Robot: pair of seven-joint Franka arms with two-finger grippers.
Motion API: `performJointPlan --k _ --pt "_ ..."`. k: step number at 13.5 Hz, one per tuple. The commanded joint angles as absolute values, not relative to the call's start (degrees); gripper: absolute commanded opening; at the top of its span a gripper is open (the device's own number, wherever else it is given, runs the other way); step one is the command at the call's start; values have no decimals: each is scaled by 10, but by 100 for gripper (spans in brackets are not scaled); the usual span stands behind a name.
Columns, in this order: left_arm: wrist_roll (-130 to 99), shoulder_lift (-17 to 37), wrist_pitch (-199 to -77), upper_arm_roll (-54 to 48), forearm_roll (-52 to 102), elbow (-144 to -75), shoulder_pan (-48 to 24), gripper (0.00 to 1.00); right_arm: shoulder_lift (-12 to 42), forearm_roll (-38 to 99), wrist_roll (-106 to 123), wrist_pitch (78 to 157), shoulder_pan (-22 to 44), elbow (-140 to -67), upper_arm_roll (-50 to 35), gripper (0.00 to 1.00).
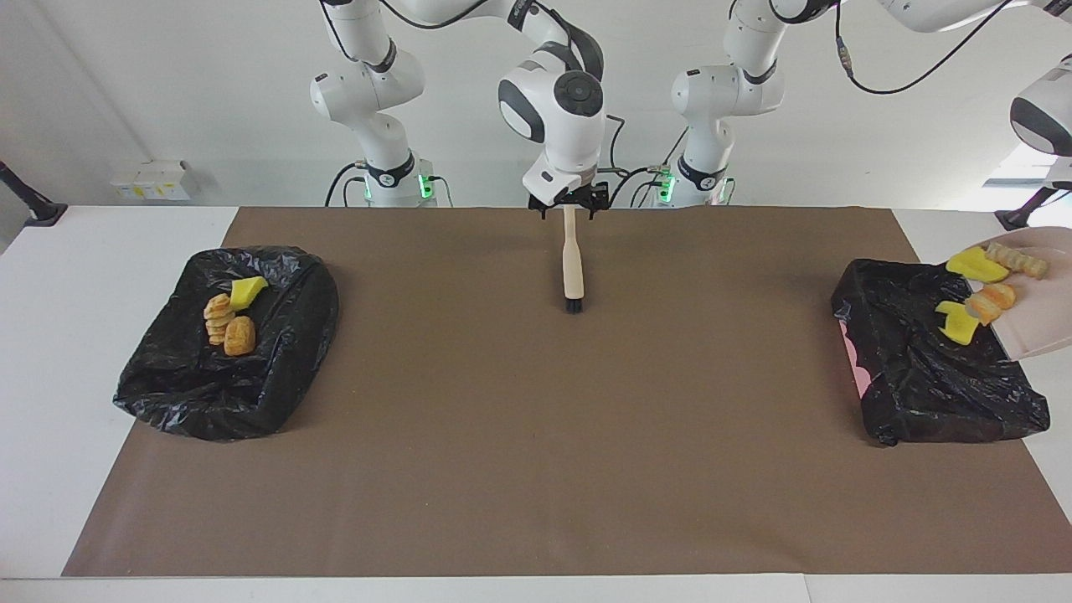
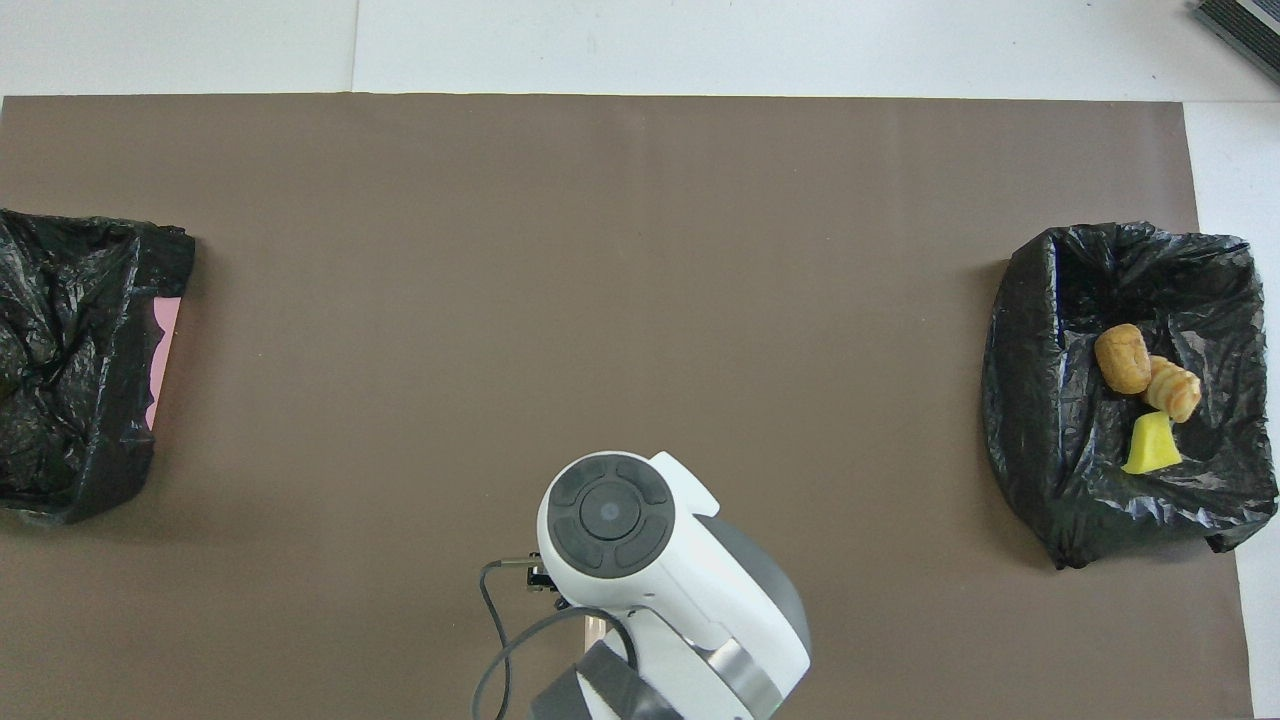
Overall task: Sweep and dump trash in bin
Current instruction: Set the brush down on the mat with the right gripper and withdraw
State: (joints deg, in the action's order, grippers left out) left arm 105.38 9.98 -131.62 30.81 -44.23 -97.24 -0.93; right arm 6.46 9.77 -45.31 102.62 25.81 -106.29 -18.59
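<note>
While the dustpan [image 1: 1038,314] tips over the bin at the left arm's end of the table [image 1: 931,482], we judge the task close to done. The brush [image 1: 573,264] is our landmark, lying on the brown mat [image 1: 536,469] midway between the two arms' ends.

Well apart from the brush, toward the right arm's end, a second black-lined bin [image 1: 226,343] already holds three pieces of trash [image 1: 228,318]: one yellow sponge chunk and two golden-brown pastry bits. We count that load as dumped.

Well apart from the brush toward the left arm's end, four more pieces [image 1: 976,289] slide down the tilted dustpan, the lowest yellow chunk at its lip over the bin liner. Those have not dropped in, so emptying the pan is what remains.

No trash shows on the mat around the brush, so we judge the sweeping finished.

The right gripper [image 1: 569,205] hangs over the brush's handle end, its fingers spread wide and gripping nothing. The left gripper is out of frame; we take it as clamped on the dustpan.
</note>
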Motion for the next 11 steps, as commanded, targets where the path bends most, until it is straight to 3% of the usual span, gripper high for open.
performJointPlan --k 1,7,11 --pt "1026 91 -1306 315 -494 -978 -33 0 67 91 -437 950 208 -991 -191 100" --pt "976 46 -1219 246 -540 -982 -33 0 41 91 -291 875 78 -921 -188 100" --pt "944 17 -1154 210 -348 -1018 -33 0 21 38 -128 862 16 -913 -172 100"
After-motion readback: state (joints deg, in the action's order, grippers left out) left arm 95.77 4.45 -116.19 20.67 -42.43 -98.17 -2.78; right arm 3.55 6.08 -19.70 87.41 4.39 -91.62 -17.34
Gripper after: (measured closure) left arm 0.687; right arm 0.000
